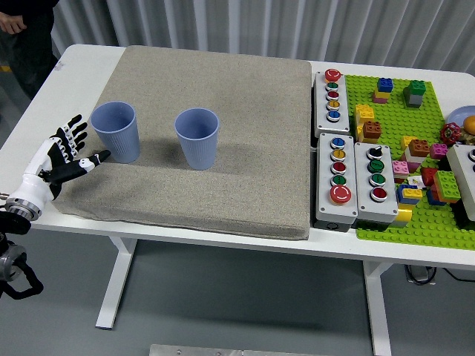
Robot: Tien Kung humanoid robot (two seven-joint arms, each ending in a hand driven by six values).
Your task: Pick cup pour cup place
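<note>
Person (18,30) cut off top-left.

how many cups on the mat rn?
2, both blue and upright on the grey mat. Left cup stands near the mat's left edge, just ahead of the open left hand; right cup stands apart toward the middle. None looks hidden.

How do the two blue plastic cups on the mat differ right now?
The left blue plastic cup stands near the grey mat's left edge, close to the open left hand; the right blue plastic cup stands nearer the middle, slightly closer to the near edge, far from the hand. Both stand upright, ungrasped, alike in colour and shape.
</note>
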